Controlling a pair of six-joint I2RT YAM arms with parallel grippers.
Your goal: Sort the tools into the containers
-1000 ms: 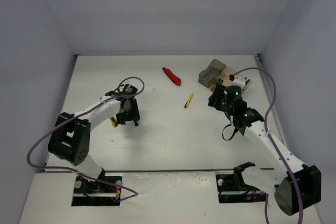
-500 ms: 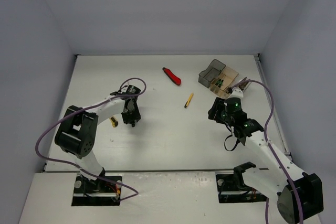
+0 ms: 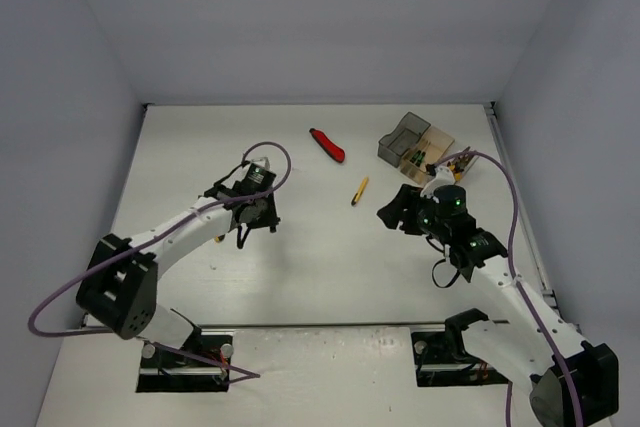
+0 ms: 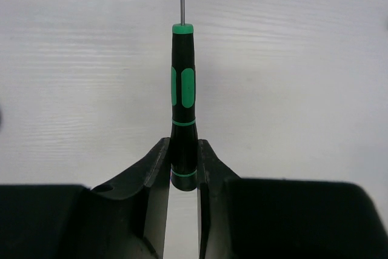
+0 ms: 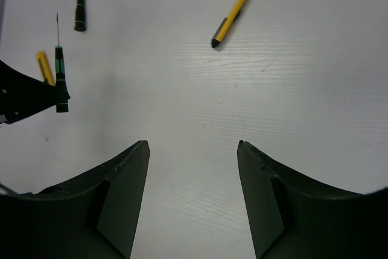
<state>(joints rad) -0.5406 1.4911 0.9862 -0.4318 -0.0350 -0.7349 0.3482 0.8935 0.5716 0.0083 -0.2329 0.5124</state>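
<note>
left claw's got a screwdriver by the tail end, bins are way over on the other side

left claw [image 4: 183, 171] is clamped on the butt of a black screwdriver [image 4: 183, 89] with green marks. in the wrist view the handle sits dead centre between the two fingers and the tool's long axis runs straight out ahead of the claw, thin shaft pointing away and off the top of the frame. so it's basically an extension of the gripper, not held crosswise. can't tell from these views whether it's lifted clear of the table [image 4: 303, 89] or just resting on it.

the thing the next move hangs on, imo: the row of bins [image 3: 400, 137] is at the far right of the table, well apart from the left claw and much nearer the right arm. so that's a long reach across to the right. the tan bin [image 3: 440, 139] looks like it has green-marked bits in it, too small to be sure.

right claw [image 5: 193, 145] is spread apart with nothing in it, hovering over bare table. a yellow utility knife [image 5: 236, 9] lies ahead of it, angled, and a second screwdriver [image 5: 79, 7] lies loose off to its left. red utility knife [image 3: 328, 146] is out on the table too, further back.
</note>
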